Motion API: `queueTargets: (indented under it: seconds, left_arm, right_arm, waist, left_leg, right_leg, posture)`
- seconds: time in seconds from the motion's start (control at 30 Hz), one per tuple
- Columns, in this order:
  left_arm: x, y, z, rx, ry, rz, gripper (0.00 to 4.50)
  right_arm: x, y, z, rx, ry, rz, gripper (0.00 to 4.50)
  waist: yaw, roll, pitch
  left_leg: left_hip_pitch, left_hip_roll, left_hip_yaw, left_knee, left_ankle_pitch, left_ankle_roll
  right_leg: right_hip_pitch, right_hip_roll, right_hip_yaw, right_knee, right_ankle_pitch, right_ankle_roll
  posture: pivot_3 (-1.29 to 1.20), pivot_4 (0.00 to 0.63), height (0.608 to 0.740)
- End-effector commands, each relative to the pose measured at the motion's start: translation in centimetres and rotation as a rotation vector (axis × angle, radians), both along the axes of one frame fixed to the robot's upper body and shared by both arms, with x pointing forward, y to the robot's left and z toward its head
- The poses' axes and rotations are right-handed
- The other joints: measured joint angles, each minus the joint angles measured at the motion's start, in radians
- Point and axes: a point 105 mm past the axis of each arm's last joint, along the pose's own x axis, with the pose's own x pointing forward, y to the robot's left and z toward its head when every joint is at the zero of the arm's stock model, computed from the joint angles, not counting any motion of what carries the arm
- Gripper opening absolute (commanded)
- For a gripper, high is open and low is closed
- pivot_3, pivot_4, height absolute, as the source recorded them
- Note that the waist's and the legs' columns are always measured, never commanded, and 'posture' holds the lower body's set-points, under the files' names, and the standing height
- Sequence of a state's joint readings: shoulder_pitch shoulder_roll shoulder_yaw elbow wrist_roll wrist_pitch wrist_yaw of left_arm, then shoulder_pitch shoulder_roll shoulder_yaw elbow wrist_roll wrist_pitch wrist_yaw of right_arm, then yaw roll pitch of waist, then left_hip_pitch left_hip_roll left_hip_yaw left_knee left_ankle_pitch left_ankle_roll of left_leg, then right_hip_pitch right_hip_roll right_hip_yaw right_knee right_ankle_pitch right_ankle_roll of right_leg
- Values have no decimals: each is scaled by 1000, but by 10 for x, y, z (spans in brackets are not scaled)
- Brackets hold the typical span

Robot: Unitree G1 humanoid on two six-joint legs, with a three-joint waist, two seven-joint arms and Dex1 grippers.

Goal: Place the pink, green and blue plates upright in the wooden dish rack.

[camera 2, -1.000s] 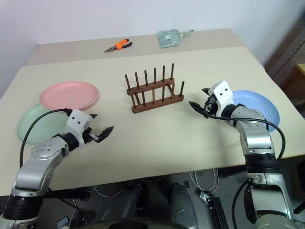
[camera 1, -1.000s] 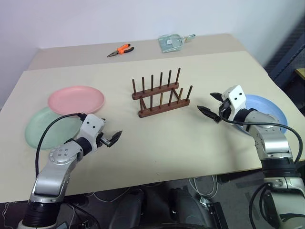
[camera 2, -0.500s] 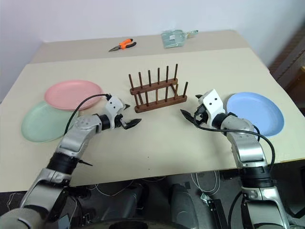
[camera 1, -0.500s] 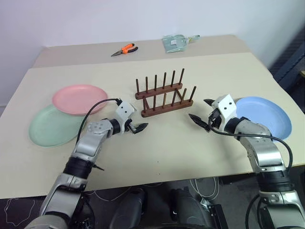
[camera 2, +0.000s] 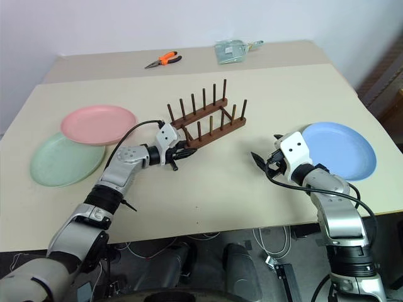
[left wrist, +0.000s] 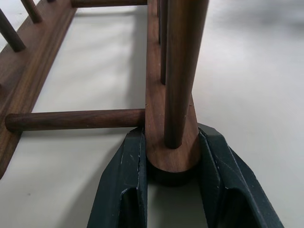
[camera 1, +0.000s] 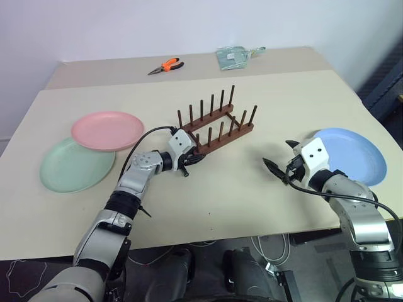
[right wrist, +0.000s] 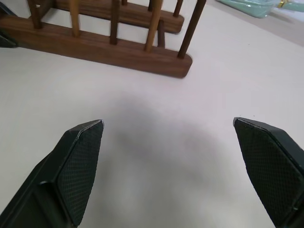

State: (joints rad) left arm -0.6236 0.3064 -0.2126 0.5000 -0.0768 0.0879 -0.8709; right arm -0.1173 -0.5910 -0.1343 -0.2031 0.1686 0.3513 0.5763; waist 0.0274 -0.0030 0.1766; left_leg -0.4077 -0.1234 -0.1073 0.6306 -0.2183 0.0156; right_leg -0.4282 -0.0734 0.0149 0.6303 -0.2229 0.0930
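The wooden dish rack (camera 1: 217,124) stands mid-table, skewed, with nothing between its pegs. My left gripper (camera 1: 191,160) is shut on the near-left end of its front rail (left wrist: 171,156), one finger (left wrist: 126,175) on each side. The pink plate (camera 1: 107,129) lies flat at the left, overlapping the green plate (camera 1: 72,168) in front of it. At the right lies the blue plate (camera 1: 352,151). My right gripper (camera 1: 279,156) hovers open just left of the blue plate, pointing at the rack (right wrist: 109,45), with nothing between its fingertips (right wrist: 83,152).
Orange-handled pliers (camera 1: 165,65) and a pale green bagged item (camera 1: 234,55) lie on the far strip of the table. The table's near edge (camera 1: 208,236) runs beneath both arms.
My left gripper moved right to the rack and closed on its front rail end. The rack has swung askew. My right gripper drew back toward the near edge, still open.
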Motion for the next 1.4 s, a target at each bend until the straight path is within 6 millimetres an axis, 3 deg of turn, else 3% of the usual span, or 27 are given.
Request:
queueTargets:
  seconds: [0.03, 0.13, 0.2, 0.27, 0.3, 0.4, 0.47, 0.57, 0.67, 0.8, 0.97, 1.1, 1.23, 1.4]
  left_arm:
    - [-23, -9, 3, 3, 14, -139, 777]
    - [-48, -16, 10, 40, -5, -303, 777]
    - [-49, -12, 4, 87, 8, -317, 777]
    - [-46, -8, 1, 106, 5, -306, 1805]
    - [-42, -6, 0, 112, 5, -288, 2103]
    - [-24, 15, -9, 193, -4, -164, 3507]
    - [-22, 26, -12, 213, 12, -128, 3507]
    - [-31, 46, -14, 218, 63, -92, 3544]
    - [-48, 60, -14, 187, 115, -63, 2677]
    - [-79, 44, -12, 134, 174, -126, 686]
    - [-98, 1, -14, 77, 180, -187, 686]
    - [-65, -12, -34, 162, 93, 36, 686]
    - [-34, -8, -37, 104, 95, 286, 686]
    - [-9, -1, -34, 74, 86, 403, 686]
  right_arm:
    - [-5, -15, 12, -41, -36, -20, 4500]
    - [-11, -35, 11, -74, -9, -49, 4500]
    - [-14, -40, 9, -86, 2, -54, 4500]
    - [-16, -43, 7, -90, 7, -58, 4500]
    - [-16, -44, 7, -92, 9, -60, 4500]
    - [-22, -42, 1, -106, 32, -47, 4500]
    - [-25, -40, -1, -105, 48, -31, 4500]
    - [-33, -33, -6, -102, 85, 22, 3625]
    - [-39, -21, -12, -103, 125, 89, 2084]
    - [-38, -2, -22, -90, 154, 150, 19]
    - [-25, 14, -35, -104, 166, 151, 19]
    - [-11, 21, -46, -145, 166, 113, 19]
    - [11, 25, -47, -141, 117, 21, 19]
    - [35, 33, -43, -141, 77, -26, 19]
  waist:
    - [0, 0, 0]
    - [6, 0, 0]
    - [10, 0, 0]
    - [10, 0, 0]
    - [10, 0, 0]
    - [11, 0, 0]
    - [8, 0, 0]
    - [-6, 0, 0]
    - [-27, 1, -1]
    - [-39, 2, -1]
    - [-18, 2, -1]
    - [10, 1, -2]
    - [12, -5, -8]
    - [6, -6, -11]
  left_leg:
    - [0, 0, 0, 0, 0, 0]
    - [0, 0, 0, 0, 0, 0]
    - [-1, 0, 0, 1, 0, 1]
    - [0, 0, 0, 1, 0, 1]
    - [0, 0, 0, 1, 0, 1]
    - [0, 0, 0, 1, 0, 1]
    - [0, 0, 0, 1, 0, 1]
    - [0, 1, 0, 0, 0, 1]
    - [1, 1, 0, -1, 0, 1]
    - [1, 2, 0, -2, 0, 1]
    - [1, 1, 0, 0, 0, 1]
    - [0, 0, 0, 2, 0, 1]
    - [2, 0, 0, 3, -1, -1]
    - [4, 0, 0, 2, 0, 0]
  right_leg:
    - [0, 0, 0, 0, 0, 0]
    - [0, 0, 0, 0, 0, 0]
    - [0, 0, 0, -1, 0, 0]
    - [1, 0, 0, 0, 0, -1]
    - [1, 0, 0, 0, 0, -1]
    - [1, 0, 0, 0, 0, 0]
    - [1, 0, 0, -1, 0, 0]
    - [1, 1, 0, 0, 0, 0]
    - [0, 1, 1, 0, -1, 0]
    - [0, 1, 1, 0, -1, -1]
    - [1, 0, 0, -1, -2, -1]
    - [3, -1, 0, -1, -2, -2]
    - [5, -1, 0, -1, -2, -2]
    - [5, 1, 0, 0, -1, 0]
  posture:
    - [0, 150, 729]
    - [0, 150, 729]
    - [0, 150, 729]
    - [0, 150, 729]
    - [0, 150, 729]
    - [0, 150, 729]
    - [0, 150, 729]
    - [0, 150, 729]
    - [0, 150, 729]
    - [0, 150, 729]
    - [0, 150, 729]
    - [0, 150, 729]
    - [0, 150, 729]
    - [0, 150, 729]
